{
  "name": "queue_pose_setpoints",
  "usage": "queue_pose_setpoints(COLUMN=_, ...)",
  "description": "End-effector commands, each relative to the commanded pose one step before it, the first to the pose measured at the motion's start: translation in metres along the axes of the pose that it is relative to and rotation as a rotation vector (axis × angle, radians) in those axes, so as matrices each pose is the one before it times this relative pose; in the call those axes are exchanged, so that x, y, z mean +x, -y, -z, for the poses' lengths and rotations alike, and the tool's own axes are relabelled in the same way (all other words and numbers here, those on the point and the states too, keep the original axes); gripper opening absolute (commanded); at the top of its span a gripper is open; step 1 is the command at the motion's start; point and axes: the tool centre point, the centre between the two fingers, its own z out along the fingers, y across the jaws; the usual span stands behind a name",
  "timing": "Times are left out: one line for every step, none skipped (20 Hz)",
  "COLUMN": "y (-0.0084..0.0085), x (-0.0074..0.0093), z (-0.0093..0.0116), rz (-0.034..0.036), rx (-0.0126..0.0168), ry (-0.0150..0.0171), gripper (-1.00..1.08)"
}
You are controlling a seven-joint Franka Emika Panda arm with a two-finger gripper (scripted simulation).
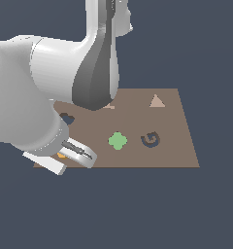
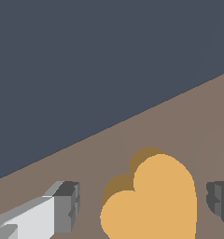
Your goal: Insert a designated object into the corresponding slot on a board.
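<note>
Wrist view first: the small flat orange heart-shaped piece (image 2: pixel 153 200) lies on the flat brown rectangular board (image 2: pixel 188 121), and the pincer (image 2: pixel 144 207) straddles it, one pale grey finger with a dark pad (image 2: pixel 67 203) on one side and a second dark pad (image 2: pixel 220 200) on the other. Both pads stand clear of the heart, a strip of brown board showing between each pad and the orange edge, so the pincer is spread wide and holds nothing. The board's edge runs diagonally just beyond the piece, with dark grey-blue ground past it. Over to the exterior view, and the big white arm fills the exterior view's left, its wrist bent low over the near corner of the board (image 1: pixel 176 146) on that side. Only a sliver of the orange piece (image 1: pixel 61 155) peeks out between the white fingers of the pincer (image 1: pixel 65 158). Just behind the wrist sits the dark heart-shaped cutout (image 1: pixel 66 118), partly hidden by the arm and near the orange piece, but apart from it. Toward the middle of the board lies a green clover-shaped piece (image 1: pixel 117 141), with a dark G-shaped recess (image 1: pixel 150 139) just beside it on the exterior view's right, and a pale triangle (image 1: pixel 157 101) near the far edge.
</note>
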Motion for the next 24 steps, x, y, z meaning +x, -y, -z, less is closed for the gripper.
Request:
queue_pose_setpoints(y=0.00002, x=-0.00027, z=-0.00728, rz=-0.00036, rx=-0.00020, ry=0.00094, gripper=1.00)
queue_pose_setpoints(y=0.00007, x=-0.00001, z=-0.00123, rz=0.00000, rx=0.00000, ry=0.00000, gripper=1.00)
queue_pose_setpoints(y=-0.00045, x=0.00011, z=-0.00028, rz=-0.00065, rx=0.00018, ry=-0.00013, gripper=1.00)
queue_pose_setpoints(y=0.00000, x=0.00000, z=0.00000, rz=0.00000, rx=0.00000, ry=0.00000, gripper=-1.00)
queue_pose_setpoints(y=0.00000, x=0.00000, z=0.00000, rz=0.00000, rx=0.00000, ry=0.00000, gripper=-1.00)
queue_pose_setpoints(y=0.00000, x=0.00000, z=0.00000, rz=0.00000, rx=0.00000, ry=0.00000, gripper=-1.00)
queue_pose_setpoints(y=0.00000, x=0.00000, z=0.00000, rz=0.00000, rx=0.00000, ry=0.00000, gripper=-1.00)
queue_pose_setpoints(y=0.00000, x=0.00000, z=0.00000, rz=0.00000, rx=0.00000, ry=0.00000, gripper=-1.00)
queue_pose_setpoints(y=0.00000, x=0.00000, z=0.00000, rz=0.00000, rx=0.00000, ry=0.00000, gripper=-1.00)
queue_pose_setpoints(y=0.00000, x=0.00000, z=0.00000, rz=0.00000, rx=0.00000, ry=0.00000, gripper=-1.00)
queue_pose_setpoints(y=0.00000, x=0.00000, z=0.00000, rz=0.00000, rx=0.00000, ry=0.00000, gripper=-1.00)
queue_pose_setpoints(y=0.00000, x=0.00000, z=0.00000, rz=0.00000, rx=0.00000, ry=0.00000, gripper=-1.00)
queue_pose_setpoints(y=0.00000, x=0.00000, z=0.00000, rz=0.00000, rx=0.00000, ry=0.00000, gripper=-1.00)
queue_pose_setpoints(y=0.00012, x=0.00009, z=0.00029, rz=0.00000, rx=0.00000, ry=0.00000, gripper=-1.00)
queue_pose_setpoints(y=0.00001, x=0.00001, z=0.00005, rz=0.00000, rx=0.00000, ry=0.00000, gripper=-1.00)
queue_pose_setpoints(y=0.00021, x=-0.00010, z=0.00019, rz=0.00104, rx=0.00027, ry=-0.00020, gripper=-1.00)
queue_pose_setpoints(y=0.00007, x=-0.00014, z=0.00001, rz=0.00229, rx=0.00000, ry=0.00000, gripper=-1.00)
queue_pose_setpoints(y=0.00013, x=-0.00023, z=0.00002, rz=0.00384, rx=0.00000, ry=0.00000, gripper=-1.00)
queue_pose_setpoints(y=0.00019, x=-0.00032, z=0.00003, rz=0.00539, rx=0.00000, ry=0.00000, gripper=-1.00)
queue_pose_setpoints(y=0.00022, x=-0.00041, z=0.00003, rz=0.00691, rx=0.00000, ry=0.00000, gripper=-1.00)
queue_pose_setpoints(y=0.00026, x=-0.00050, z=0.00004, rz=0.00843, rx=-0.00001, ry=0.00000, gripper=-1.00)
queue_pose_setpoints(y=0.00032, x=-0.00060, z=0.00005, rz=0.00997, rx=-0.00001, ry=0.00000, gripper=-1.00)
queue_pose_setpoints(y=0.00036, x=-0.00069, z=0.00006, rz=0.01150, rx=-0.00001, ry=0.00000, gripper=-1.00)
queue_pose_setpoints(y=0.00041, x=-0.00078, z=0.00006, rz=0.01304, rx=-0.00001, ry=0.00000, gripper=-1.00)
